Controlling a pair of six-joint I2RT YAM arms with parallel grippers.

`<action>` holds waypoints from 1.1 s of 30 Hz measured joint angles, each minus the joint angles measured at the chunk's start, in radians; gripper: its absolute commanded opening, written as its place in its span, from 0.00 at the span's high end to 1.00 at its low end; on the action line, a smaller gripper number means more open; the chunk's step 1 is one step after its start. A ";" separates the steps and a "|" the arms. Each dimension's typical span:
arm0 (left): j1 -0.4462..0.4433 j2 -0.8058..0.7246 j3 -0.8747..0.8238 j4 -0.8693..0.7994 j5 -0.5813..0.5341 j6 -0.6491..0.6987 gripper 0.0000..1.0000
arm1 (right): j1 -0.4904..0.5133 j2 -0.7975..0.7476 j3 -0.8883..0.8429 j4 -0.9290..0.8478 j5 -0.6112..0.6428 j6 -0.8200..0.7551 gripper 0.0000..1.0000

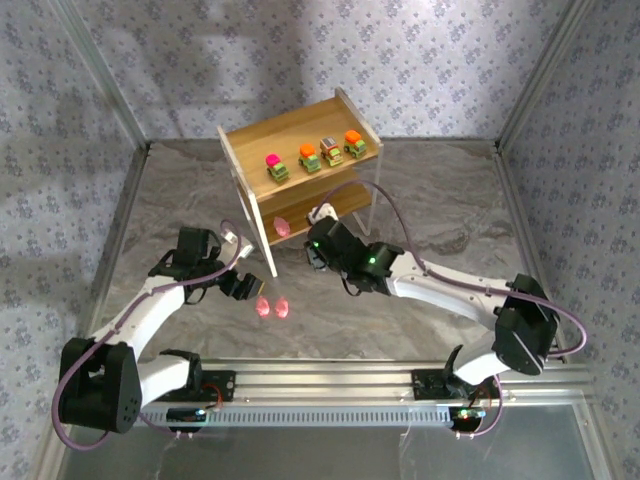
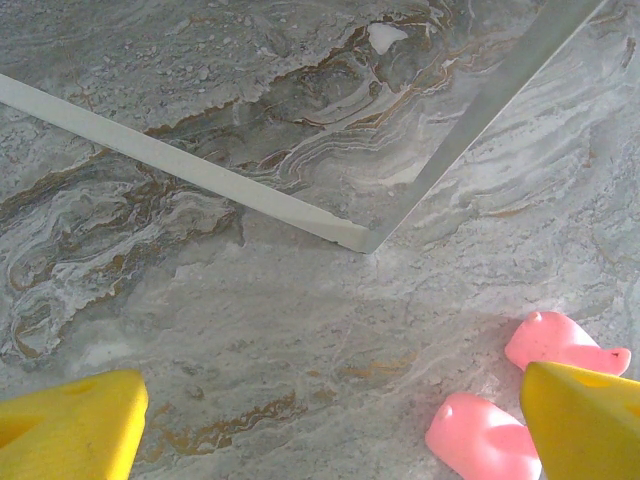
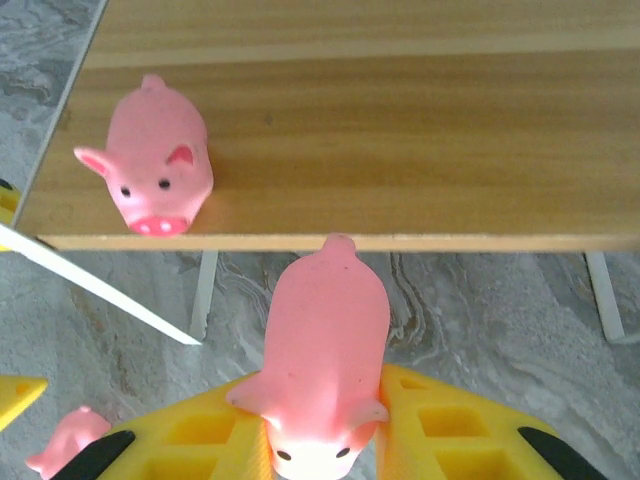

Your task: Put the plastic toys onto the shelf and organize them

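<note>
The wooden shelf (image 1: 296, 128) carries several little cars (image 1: 310, 157) in a row on its top tier. One pink pig (image 3: 150, 160) stands on the lower board (image 3: 420, 130), at its left end. My right gripper (image 3: 325, 405) is shut on a second pink pig (image 3: 328, 330), held just in front of that board's edge with its tail toward the shelf. Two more pink pigs (image 2: 478, 440) (image 2: 560, 343) lie on the table. My left gripper (image 2: 330, 440) hovers open just left of them, its right finger (image 2: 585, 420) near both.
The shelf's thin white legs (image 2: 190, 170) cross the marbled table (image 2: 300, 320) near my left gripper. Patterned walls with metal frame posts (image 1: 120, 100) enclose the table. Bare table lies right of the shelf (image 1: 450, 210).
</note>
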 measured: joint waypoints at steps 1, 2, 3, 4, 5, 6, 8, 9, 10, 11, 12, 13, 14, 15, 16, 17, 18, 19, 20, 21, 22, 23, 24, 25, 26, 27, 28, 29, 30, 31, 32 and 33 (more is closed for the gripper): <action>0.000 0.000 0.000 0.000 -0.001 0.000 0.04 | -0.005 0.009 0.009 0.000 -0.008 -0.007 0.70; 0.000 0.000 0.000 0.000 -0.002 0.000 0.04 | -0.012 0.019 0.021 -0.001 -0.019 -0.016 0.70; 0.000 0.000 0.000 0.000 -0.002 0.000 0.04 | -0.018 0.030 0.035 -0.002 -0.028 -0.023 0.70; 0.000 0.000 0.000 0.000 -0.002 0.000 0.04 | -0.024 0.040 0.050 -0.003 -0.038 -0.029 0.70; 0.000 0.000 0.000 0.000 -0.002 0.000 0.04 | -0.028 0.047 0.060 -0.003 -0.046 -0.036 0.70; 0.000 0.000 0.000 0.000 -0.002 0.000 0.04 | -0.033 0.055 0.073 -0.003 -0.053 -0.042 0.70; 0.000 0.000 0.000 0.000 -0.002 0.000 0.04 | -0.042 0.069 0.095 -0.003 -0.065 -0.051 0.70; 0.000 0.000 0.000 0.000 -0.002 0.000 0.04 | -0.047 0.077 0.105 -0.003 -0.072 -0.056 0.70; 0.000 0.000 0.000 0.000 -0.002 0.000 0.04 | -0.052 0.084 0.113 -0.002 -0.076 -0.060 0.70; 0.000 0.000 0.000 0.000 -0.003 0.000 0.04 | -0.056 0.091 0.120 -0.002 -0.081 -0.063 0.70; 0.000 0.000 0.000 0.000 -0.005 0.000 0.04 | -0.062 0.098 0.127 -0.003 -0.085 -0.065 0.70; 0.000 0.000 0.000 0.000 -0.006 0.000 0.04 | -0.067 0.105 0.132 -0.003 -0.091 -0.068 0.70; 0.000 0.000 0.000 0.000 -0.009 0.000 0.04 | -0.070 0.110 0.136 -0.003 -0.094 -0.070 0.70; 0.000 0.000 0.000 0.000 -0.010 0.000 0.04 | -0.074 0.116 0.140 -0.003 -0.098 -0.071 0.70; 0.000 0.000 0.000 0.000 -0.011 0.000 0.04 | -0.078 0.122 0.145 -0.003 -0.098 -0.071 0.70; 0.000 0.000 0.000 0.001 -0.013 0.000 0.04 | -0.081 0.127 0.148 -0.003 -0.099 -0.071 0.70; 0.000 0.000 0.000 0.001 -0.013 0.000 0.04 | -0.085 0.134 0.153 -0.002 -0.102 -0.072 0.70; 0.000 0.000 0.000 0.001 -0.013 0.000 0.04 | -0.087 0.140 0.157 -0.002 -0.102 -0.074 0.70; 0.000 0.000 0.000 0.001 -0.013 0.000 0.04 | -0.090 0.145 0.161 -0.002 -0.105 -0.074 0.71; 0.000 0.000 0.000 0.001 -0.013 0.000 0.04 | -0.092 0.152 0.165 -0.002 -0.105 -0.074 0.71; 0.000 0.000 0.000 0.001 -0.013 0.000 0.04 | -0.093 0.159 0.168 -0.001 -0.105 -0.074 0.71; 0.000 0.000 0.000 0.001 -0.013 0.000 0.04 | -0.094 0.164 0.171 0.000 -0.105 -0.075 0.71; 0.000 0.000 0.000 0.001 -0.013 0.000 0.04 | -0.095 0.168 0.173 0.000 -0.106 -0.075 0.71; 0.000 0.000 0.000 0.001 -0.013 0.000 0.04 | -0.095 0.172 0.175 0.000 -0.106 -0.076 0.71; 0.000 0.000 0.000 0.001 -0.013 0.000 0.04 | -0.095 0.175 0.177 0.000 -0.106 -0.078 0.71; 0.000 0.000 0.000 0.001 -0.013 0.000 0.04 | -0.095 0.178 0.182 0.000 -0.105 -0.078 0.71; 0.000 0.000 0.000 0.001 -0.013 0.000 0.04 | -0.095 0.182 0.188 0.000 -0.105 -0.078 0.71; 0.000 0.000 0.000 0.001 -0.013 0.000 0.04 | -0.095 0.185 0.194 0.000 -0.105 -0.079 0.71; 0.000 0.000 0.000 0.001 -0.013 0.000 0.04 | -0.095 0.189 0.200 0.000 -0.105 -0.079 0.71; 0.000 0.000 0.000 0.001 -0.013 0.000 0.04 | -0.095 0.192 0.204 0.001 -0.105 -0.079 0.71; 0.000 0.000 0.000 0.001 -0.013 0.000 0.04 | -0.095 0.194 0.207 0.001 -0.105 -0.079 0.71; 0.000 0.000 0.000 0.001 -0.013 0.000 0.04 | -0.095 0.196 0.211 0.000 -0.105 -0.079 0.71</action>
